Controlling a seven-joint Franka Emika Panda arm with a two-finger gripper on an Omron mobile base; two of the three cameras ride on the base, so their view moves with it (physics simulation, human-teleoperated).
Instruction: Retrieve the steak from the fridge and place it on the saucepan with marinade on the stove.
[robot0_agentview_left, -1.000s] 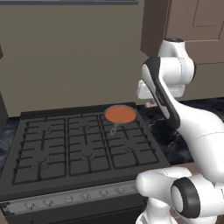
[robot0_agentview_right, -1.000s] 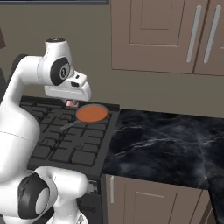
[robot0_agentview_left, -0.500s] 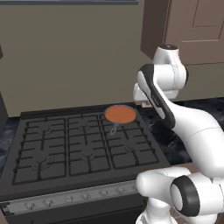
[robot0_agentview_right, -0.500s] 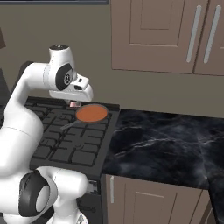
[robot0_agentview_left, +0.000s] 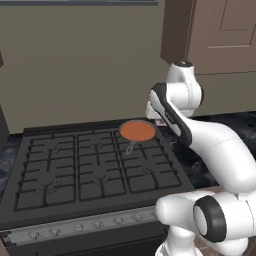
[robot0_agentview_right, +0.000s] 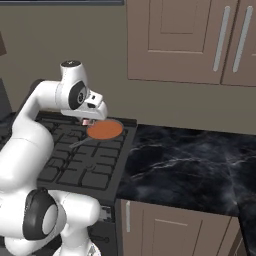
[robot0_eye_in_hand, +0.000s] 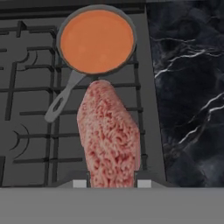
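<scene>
My gripper (robot0_eye_in_hand: 109, 183) is shut on the steak (robot0_eye_in_hand: 109, 135), a pinkish-red slab that hangs from the fingertips over the stove (robot0_eye_in_hand: 26, 109). Just beyond the steak's far end stands the saucepan (robot0_eye_in_hand: 97, 39), filled with smooth orange-red marinade; its grey handle (robot0_eye_in_hand: 63, 100) points back past the steak's left side. From the left base view the saucepan (robot0_agentview_left: 137, 131) sits on the stove's (robot0_agentview_left: 75, 170) rear right burner, with my hand just to its right. In the right base view the gripper (robot0_agentview_right: 87, 121) hovers at the left edge of the saucepan (robot0_agentview_right: 105, 130). The fridge is out of view.
A black marble counter (robot0_agentview_right: 190, 160) runs to the right of the stove and also shows at the right of the hand view (robot0_eye_in_hand: 188, 87). Brown wall cabinets (robot0_agentview_right: 190, 40) hang above it. A silver strip with knobs (robot0_agentview_left: 75, 227) lines the stove's front.
The arm has turned and the hand has dropped a little, closer to the saucepan. The steak stays in the grip.
</scene>
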